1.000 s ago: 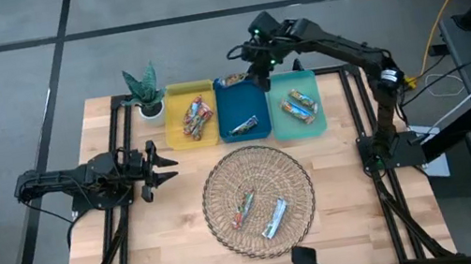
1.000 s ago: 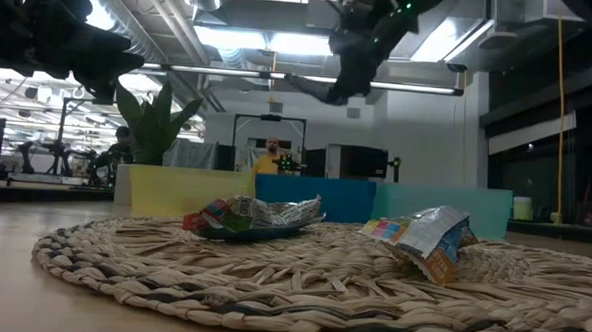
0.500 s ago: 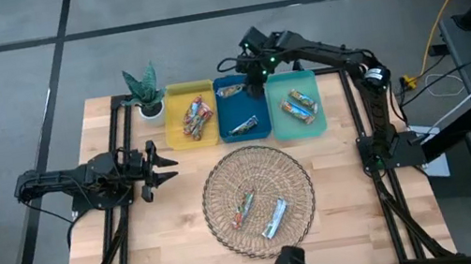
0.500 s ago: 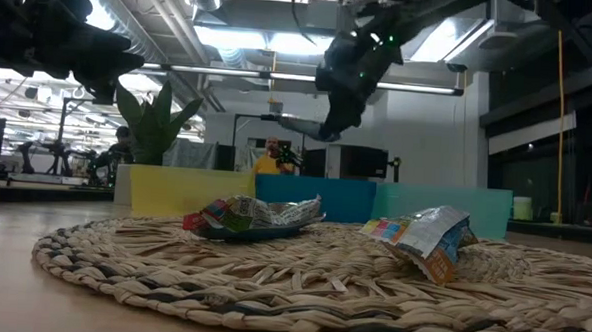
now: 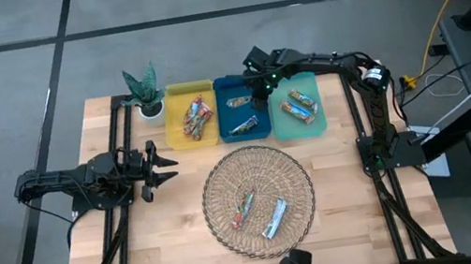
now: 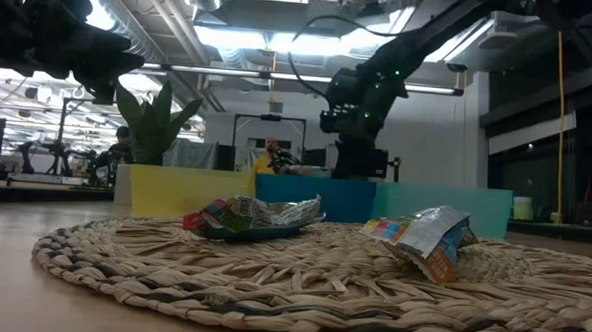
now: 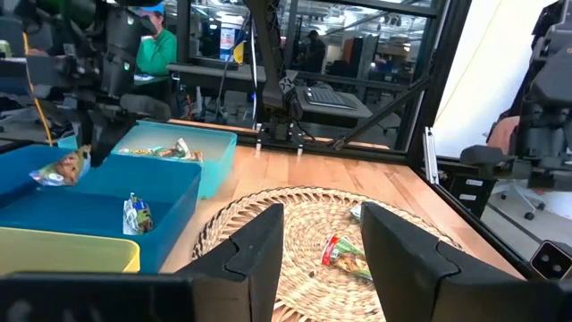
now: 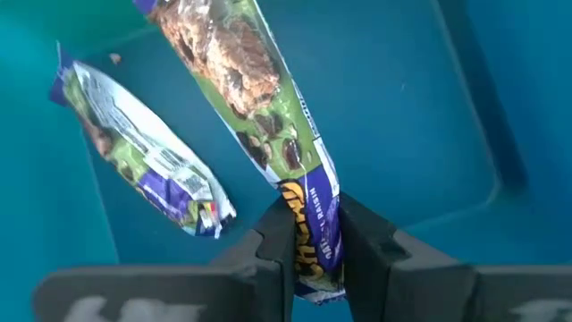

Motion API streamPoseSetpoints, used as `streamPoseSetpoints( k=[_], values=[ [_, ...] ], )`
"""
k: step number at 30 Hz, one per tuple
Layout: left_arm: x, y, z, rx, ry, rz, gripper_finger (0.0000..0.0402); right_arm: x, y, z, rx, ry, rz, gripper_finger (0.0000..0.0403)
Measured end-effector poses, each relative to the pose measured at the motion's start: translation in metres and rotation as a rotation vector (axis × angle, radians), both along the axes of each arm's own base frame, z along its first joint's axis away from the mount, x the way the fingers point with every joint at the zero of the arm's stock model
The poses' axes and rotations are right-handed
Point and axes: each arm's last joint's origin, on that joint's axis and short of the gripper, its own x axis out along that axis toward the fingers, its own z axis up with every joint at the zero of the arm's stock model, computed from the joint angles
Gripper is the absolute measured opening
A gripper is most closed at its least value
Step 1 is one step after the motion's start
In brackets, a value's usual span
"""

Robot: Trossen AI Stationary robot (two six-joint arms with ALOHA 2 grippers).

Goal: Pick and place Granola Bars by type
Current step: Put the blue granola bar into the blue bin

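My right hand [image 8: 308,234] is clamped on a green-and-purple granola bar [image 8: 259,134], held by one end, low over the blue tray [image 5: 224,115] in the middle of the tray row at the far side of the surface [image 5: 165,228]. Bar hangs inside the tray walls; can't tell if its free end touches the floor of it. A second bar [image 8: 143,152] w/ a silver-purple wrapper lies flat in the same tray, just beside the held one.

Yellow tray [image 5: 176,127] to the left has a few bars [image 5: 198,119]; teal tray [image 5: 284,129] to the right has two or so [image 5: 301,105]. Round wicker basket [image 5: 225,186] near the surface's front holds two more: a reddish one [image 5: 246,207] and a silver-blue one [image 5: 275,218], apart from each other.

Left hand [image 5: 166,169] waits at the left side of the surface, fingers parted, nothing in it. Potted plant [image 5: 145,91] at the far-left corner by the yellow tray.
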Motion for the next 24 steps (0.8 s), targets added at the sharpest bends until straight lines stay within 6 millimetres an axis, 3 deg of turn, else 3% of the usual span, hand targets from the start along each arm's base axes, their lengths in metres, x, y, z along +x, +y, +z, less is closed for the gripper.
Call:
streamPoseSetpoints(
  k=[14,24],
  values=[
    [0.000,0.000,0.000,0.000,0.000,0.000,0.0143,0.006,0.012,-0.007,0.001,0.001,0.031,0.0073],
    [0.000,0.000,0.000,0.000,0.000,0.000,0.0143,0.008,0.016,-0.007,0.011,0.000,0.020,0.0130]
  ],
)
